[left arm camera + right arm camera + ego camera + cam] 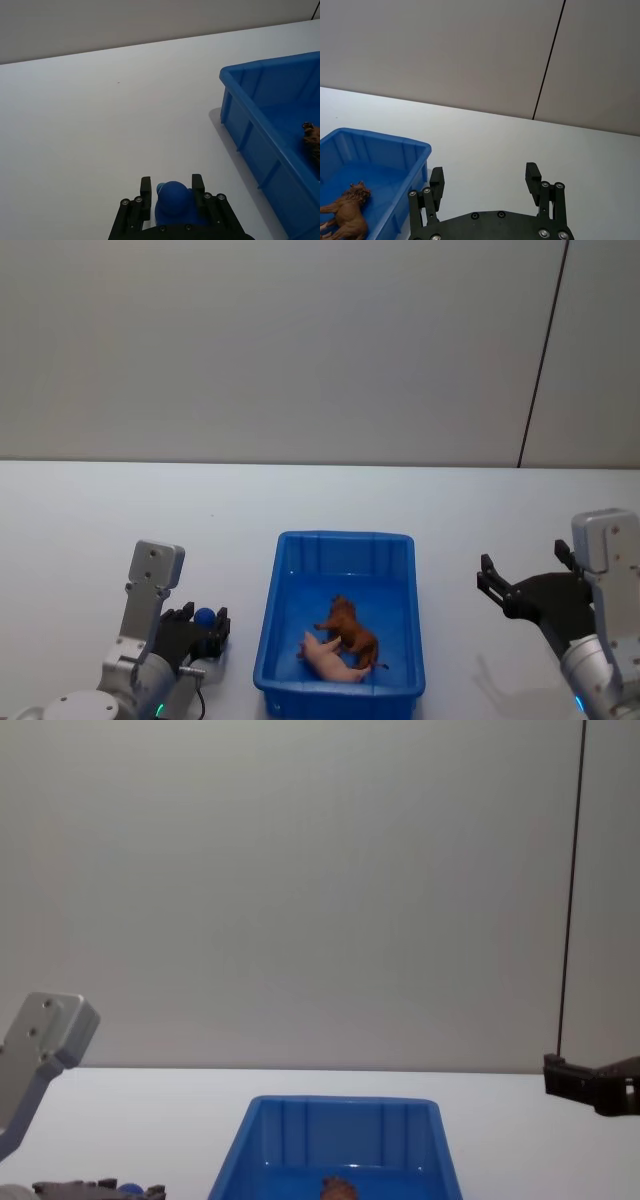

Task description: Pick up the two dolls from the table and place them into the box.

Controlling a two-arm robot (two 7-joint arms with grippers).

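On the left, the left gripper (200,632) sat low over the white table (90,530), its fingers (145,186) closing around a small blue object with a round top. In the middle, the blue box (344,544) held both dolls, the reddish-brown one (350,630) lying against the pale pink one (330,660) near its front wall. Over on the right, the right gripper (522,578) hovered beside the box, fingers spread wide and holding nothing.
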